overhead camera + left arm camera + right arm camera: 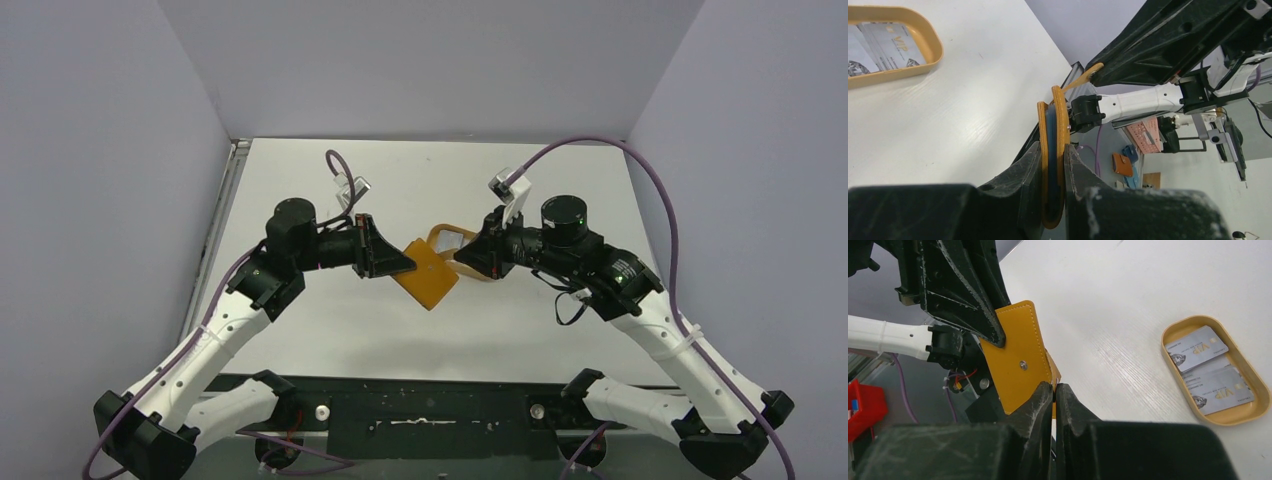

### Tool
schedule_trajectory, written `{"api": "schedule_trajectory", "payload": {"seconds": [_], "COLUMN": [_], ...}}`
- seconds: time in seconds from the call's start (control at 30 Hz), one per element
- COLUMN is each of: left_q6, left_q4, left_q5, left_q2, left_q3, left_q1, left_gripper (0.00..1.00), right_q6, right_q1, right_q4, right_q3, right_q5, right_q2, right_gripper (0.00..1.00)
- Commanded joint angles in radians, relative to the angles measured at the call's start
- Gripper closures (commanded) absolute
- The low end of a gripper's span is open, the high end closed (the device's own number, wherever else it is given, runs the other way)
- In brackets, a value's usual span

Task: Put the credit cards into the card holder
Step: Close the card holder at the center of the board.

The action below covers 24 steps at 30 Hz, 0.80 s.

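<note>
The tan-orange card holder (428, 278) hangs above the table between both arms. My left gripper (405, 263) is shut on its folded body, which stands edge-on between the fingers in the left wrist view (1053, 155). My right gripper (472, 262) is shut on the holder's closure tab (1088, 75); its jaws nearly meet on the thin tab in the right wrist view (1054, 387), beside the holder's snap-studded face (1018, 350). Two silvery grey credit cards (1198, 347) lie in the orange oval tray (1168, 335), and they also show in the left wrist view (883, 47).
The oval tray (437, 232) sits on the white table just behind the held holder, partly hidden by my right gripper. Grey walls close in the table on the left, back and right. The arm bases stand along the near edge.
</note>
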State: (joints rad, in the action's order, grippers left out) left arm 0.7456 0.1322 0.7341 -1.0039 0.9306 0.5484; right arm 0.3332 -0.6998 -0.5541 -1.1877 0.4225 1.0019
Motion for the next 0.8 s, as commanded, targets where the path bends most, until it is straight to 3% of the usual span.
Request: {"api": "schedule_trajectory", "payload": {"seconds": [0.0,0.13,0.63,0.77], "left_q6": [-0.067,-0.062,-0.079,-0.094], "left_q4": [0.11,0.151,0.203,0.222], "left_q5": [-0.062,-0.088,-0.1,-0.101], "left_q2": [-0.01,-0.044,-0.065,-0.056], "left_q3": [0.089,0.129,0.183,0.176], "left_q1": [0.001,0.001,0.019,0.019], "left_gripper": [1.0,1.0,1.0,1.0], "right_q6": [-0.086,-0.078,0.093,0.081], "right_q1": [0.006,0.005,0.024,0.048], "right_q4": [-0.086,-0.101,0.128,0.107], "right_q3": [-0.111,-0.123,-0.005,-0.017], "right_q5": [-0.017,0.042,0.196,0.185], "right_q2": [-0.005,0.017,0.07,0.056], "right_gripper": [1.0,1.0,1.0,0.77]}}
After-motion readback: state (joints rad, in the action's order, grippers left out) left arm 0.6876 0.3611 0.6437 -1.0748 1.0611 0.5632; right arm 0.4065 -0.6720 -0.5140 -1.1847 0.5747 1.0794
